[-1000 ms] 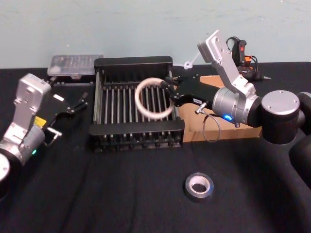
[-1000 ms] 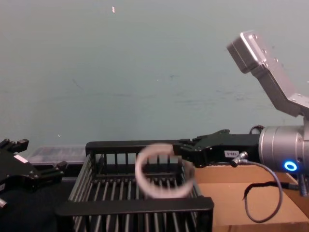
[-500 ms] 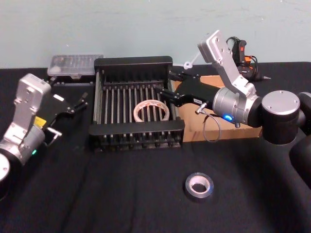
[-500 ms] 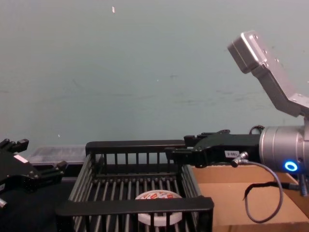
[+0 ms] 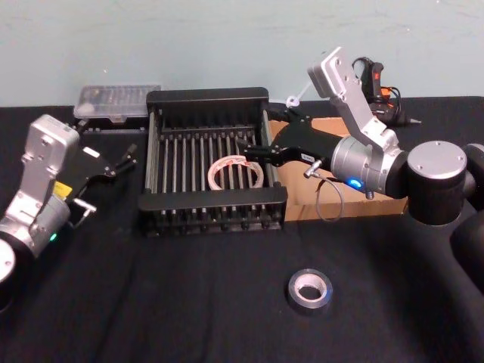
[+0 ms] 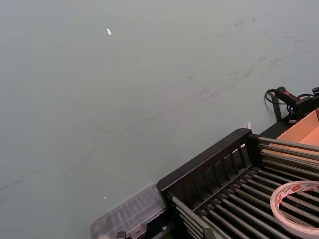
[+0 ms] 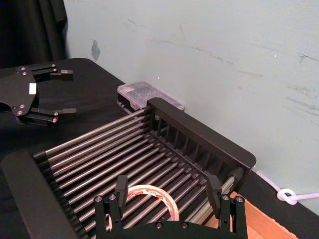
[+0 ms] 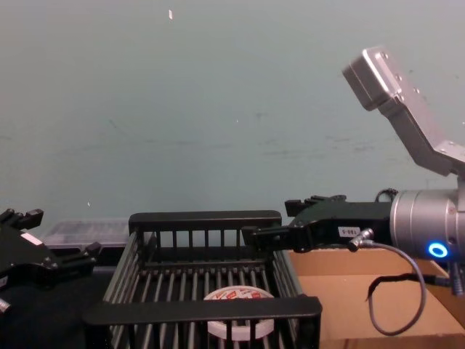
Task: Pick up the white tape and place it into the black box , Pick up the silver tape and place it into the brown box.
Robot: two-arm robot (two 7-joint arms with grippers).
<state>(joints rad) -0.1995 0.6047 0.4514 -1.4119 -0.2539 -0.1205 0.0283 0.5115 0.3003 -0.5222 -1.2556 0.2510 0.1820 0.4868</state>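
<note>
a: where's the white tape (image 5: 236, 171)?

b: lying flat on the bars inside the black box (image 5: 208, 97), toward the box's right side, label face up. nothing is touching it.

a: and the right gripper (image 5: 259, 145)?

b: it hangs over the right part of the black box, just above the tape, reaching in from the brown box (image 5: 393, 206) side. its jaws are spread apart with nothing between them; the right wrist view shows the two fingertips (image 7: 121, 185) wide of each other with the roll below.

a: the silver tape (image 5: 309, 291)?

b: flat on the black table (image 5: 189, 302), in front of the two boxes and well apart from both. the brown box sits just to the right of the black one, touching its side.

a: left gripper (image 5: 119, 162)?

b: off to the left of the black box, above the table, jaws apart and holding nothing. a clear plastic case (image 5: 116, 100) lies behind it by the wall.
</note>
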